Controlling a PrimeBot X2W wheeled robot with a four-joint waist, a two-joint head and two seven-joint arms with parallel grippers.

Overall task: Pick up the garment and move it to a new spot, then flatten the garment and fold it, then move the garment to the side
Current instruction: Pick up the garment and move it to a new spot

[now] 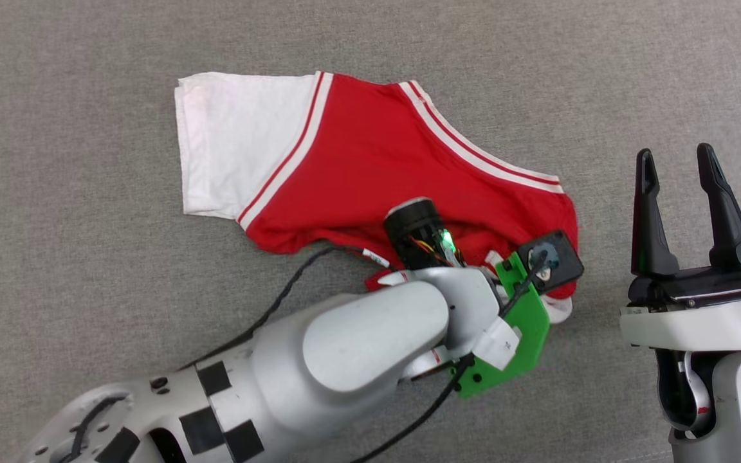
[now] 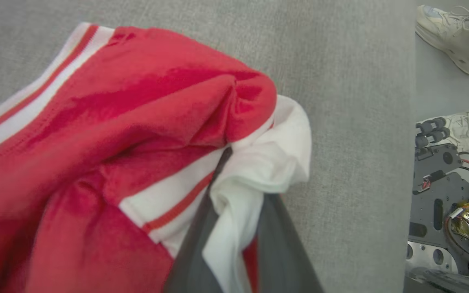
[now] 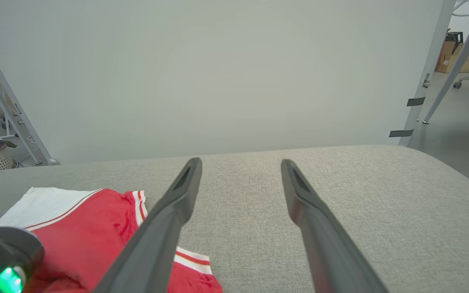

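The garment (image 1: pixel 370 154) lies partly spread on the grey cushioned surface (image 1: pixel 87 225), red body up, one white sleeve (image 1: pixel 235 141) flat at the left. Its near right corner is bunched up. My left wrist (image 1: pixel 467 289) hangs over that corner and hides the fingers there. In the left wrist view my left gripper (image 2: pixel 246 175) is shut on a wad of white sleeve cloth and red fabric of the garment (image 2: pixel 116 122). My right gripper (image 1: pixel 675 154) stands open to the right of the garment, apart from it, with nothing between its fingers. The right wrist view has the left gripper and the garment (image 3: pixel 84 228) at lower left.
The surface's edge (image 2: pixel 415 162) runs close on the right of the left wrist view. Beyond it are a person's pale shoes (image 2: pixel 454 36) and the robot's base (image 2: pixel 450 203). A pale wall (image 3: pixel 234 73) stands behind the surface. A black cable (image 1: pixel 280 302) trails from the left arm.
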